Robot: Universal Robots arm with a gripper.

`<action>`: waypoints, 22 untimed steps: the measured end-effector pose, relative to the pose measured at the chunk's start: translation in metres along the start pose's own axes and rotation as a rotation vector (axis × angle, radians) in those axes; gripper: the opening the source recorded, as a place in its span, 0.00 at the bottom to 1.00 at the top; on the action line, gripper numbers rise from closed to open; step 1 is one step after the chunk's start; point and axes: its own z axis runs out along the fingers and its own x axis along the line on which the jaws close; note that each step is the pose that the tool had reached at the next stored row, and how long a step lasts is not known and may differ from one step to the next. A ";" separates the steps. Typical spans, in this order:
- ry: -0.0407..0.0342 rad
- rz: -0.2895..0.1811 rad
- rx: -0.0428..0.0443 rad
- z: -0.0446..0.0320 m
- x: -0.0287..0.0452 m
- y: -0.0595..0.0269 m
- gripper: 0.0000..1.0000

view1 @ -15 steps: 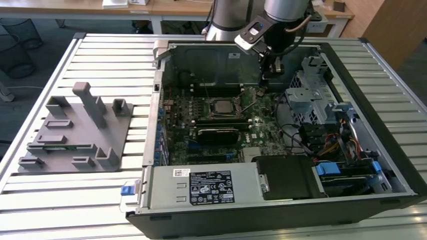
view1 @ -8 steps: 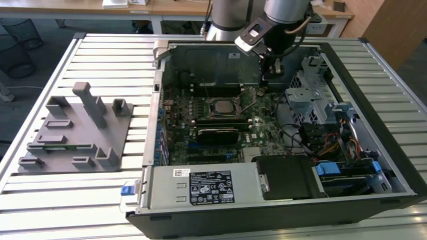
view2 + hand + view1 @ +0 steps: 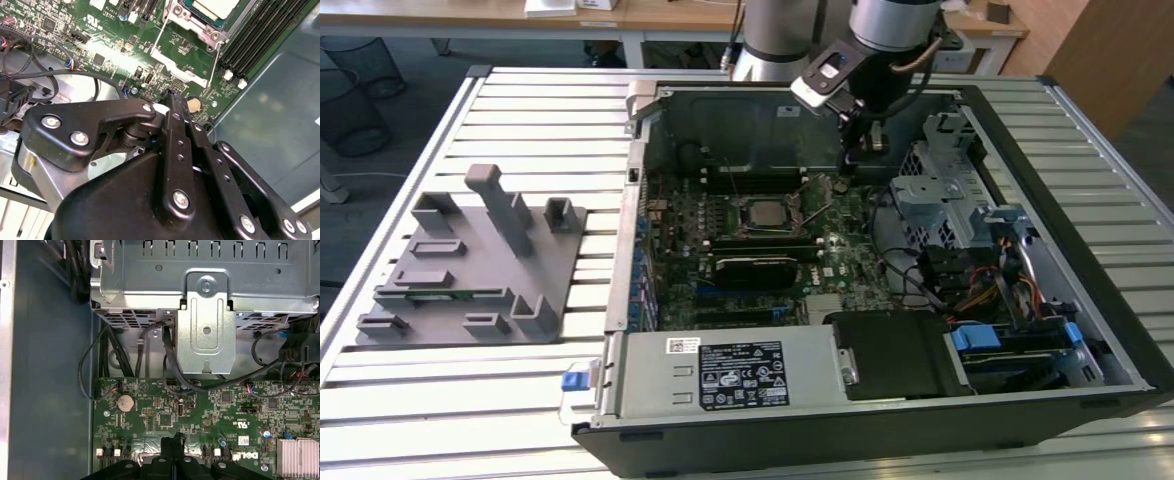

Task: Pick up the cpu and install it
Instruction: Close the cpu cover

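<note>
The cpu shows its pale silvery top inside the black socket at the middle of the green motherboard; its corner also appears in the second wrist view. A thin wire lever stands out beside the socket. My gripper hangs over the board's far corner, toward the exterior view's right of the socket and apart from the cpu. Its black fingers are pressed together, shut, with nothing between them; the fingertips hover just above the board.
The open computer case lies on a slatted table. A metal drive cage with black cables stands close by the gripper. A coin battery, the power supply and a grey fixture are also around.
</note>
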 end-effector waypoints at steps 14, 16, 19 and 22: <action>-0.0001 0.000 0.0002 0.0195 0.0009 0.0026 0.11; -0.0002 0.000 0.0001 0.0222 0.0010 0.0027 0.11; 0.0000 0.000 0.0002 0.0256 0.0011 0.0027 0.11; 0.0000 0.000 0.0001 0.0281 0.0013 0.0027 0.11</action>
